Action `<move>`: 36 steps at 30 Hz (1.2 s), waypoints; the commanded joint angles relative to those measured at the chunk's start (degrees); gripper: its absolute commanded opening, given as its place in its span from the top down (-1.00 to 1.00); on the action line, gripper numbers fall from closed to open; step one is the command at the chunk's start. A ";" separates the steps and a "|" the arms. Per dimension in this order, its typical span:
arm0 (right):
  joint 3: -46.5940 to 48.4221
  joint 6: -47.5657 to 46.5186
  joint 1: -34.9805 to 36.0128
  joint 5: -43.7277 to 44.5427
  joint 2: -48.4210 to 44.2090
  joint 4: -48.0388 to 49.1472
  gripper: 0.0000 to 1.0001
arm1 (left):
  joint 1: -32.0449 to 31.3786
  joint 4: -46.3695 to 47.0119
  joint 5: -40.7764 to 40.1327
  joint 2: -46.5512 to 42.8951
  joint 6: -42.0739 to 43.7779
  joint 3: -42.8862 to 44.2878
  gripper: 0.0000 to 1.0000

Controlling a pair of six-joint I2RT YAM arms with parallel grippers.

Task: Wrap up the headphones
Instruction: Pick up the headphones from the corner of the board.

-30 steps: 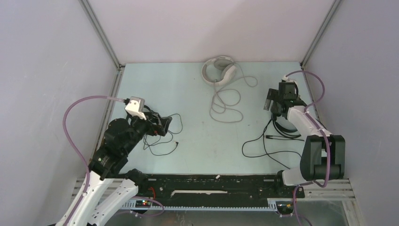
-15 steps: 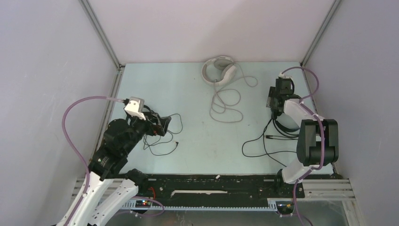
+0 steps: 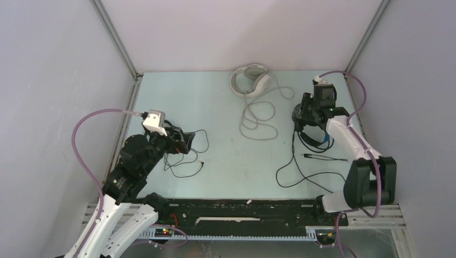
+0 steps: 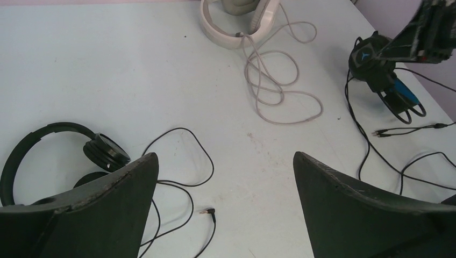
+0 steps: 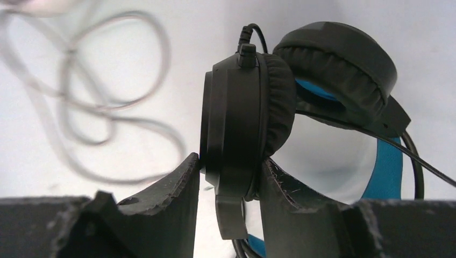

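Black padded ear cup [image 5: 242, 118] of the blue-lined headset [image 5: 384, 161] pinched in right gripper [image 5: 230, 169]; left gripper [image 4: 224, 161] gapes wide, empty.

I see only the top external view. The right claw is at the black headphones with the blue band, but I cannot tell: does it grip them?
Observer: Yes. The right wrist view shows the right claw pinching one ear cup of the black headphones, a finger on each side.
Operator: Does the cord leave from this cup?
Observer: Yes, the cord comes out of its edge, on the side away from the claw.
Operator: And the left claw?
Observer: The left claw is wide open and holds nothing; the small black headphones lie on the table, partly behind one finger.
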 commanded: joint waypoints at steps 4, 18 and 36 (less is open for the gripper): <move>0.48 13.83 1.60 -27.28 -12.34 2.81 0.30 | 0.41 0.82 3.09 3.65 -2.49 2.04 -0.94; -17.82 67.17 8.79 -24.32 -25.38 34.46 0.29 | -1.10 17.57 18.43 12.44 -15.84 0.71 -0.99; -18.90 81.79 16.37 -8.07 -30.79 35.71 0.35 | -27.91 36.42 -9.03 30.03 -1.23 5.61 -0.99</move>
